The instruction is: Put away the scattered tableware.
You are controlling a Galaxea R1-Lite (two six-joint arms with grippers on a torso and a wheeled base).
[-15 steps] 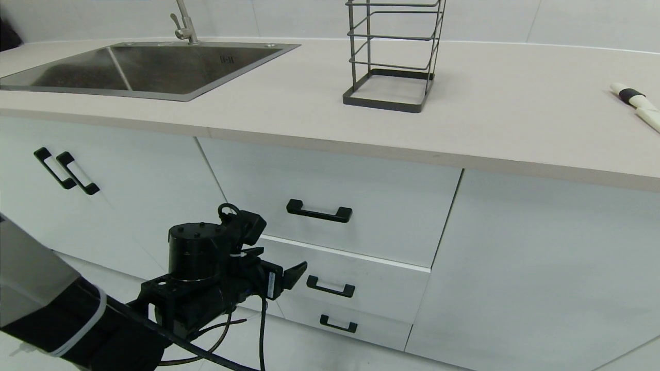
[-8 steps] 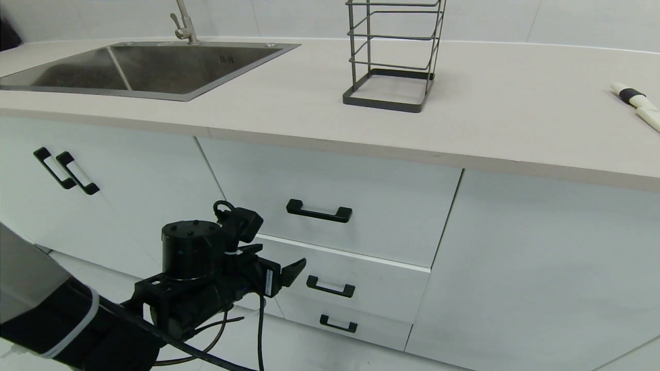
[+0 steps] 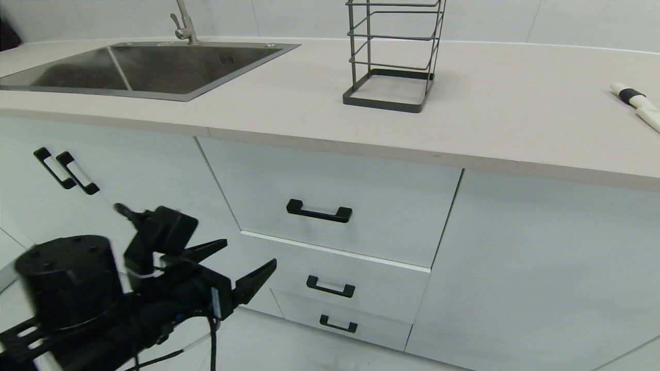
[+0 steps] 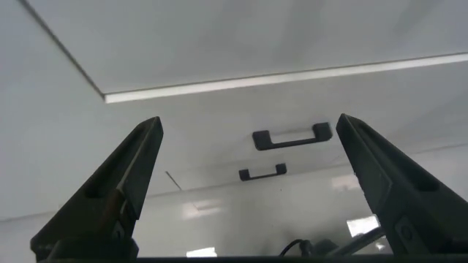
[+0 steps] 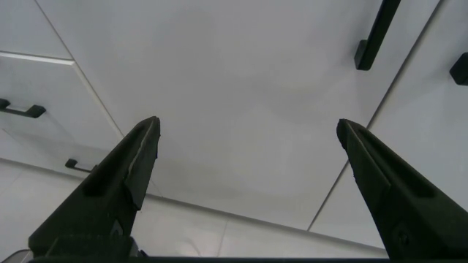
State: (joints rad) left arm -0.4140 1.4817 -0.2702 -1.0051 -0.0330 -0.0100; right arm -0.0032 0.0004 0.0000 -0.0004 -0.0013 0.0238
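Note:
A white utensil with a black band [image 3: 635, 103] lies on the counter [image 3: 515, 113] at the far right edge. A black wire rack [image 3: 394, 56] stands upright at the counter's middle back. My left gripper [image 3: 248, 253] hangs low at the left, in front of the cabinet drawers, open and holding nothing. In the left wrist view this gripper [image 4: 250, 124] faces two black drawer handles [image 4: 291, 136]. In the right wrist view my right gripper [image 5: 248, 124] is open and empty, pointing at a plain white cabinet door [image 5: 241, 95].
A steel sink [image 3: 144, 64] with a tap sits at the counter's back left. Below the counter are white drawers with black handles [image 3: 318, 211] and, at the left, cabinet doors with paired handles [image 3: 67, 172]. The floor is pale tile.
My left arm has swung left and nearer to the head camera. Both of its fingers now show spread apart.

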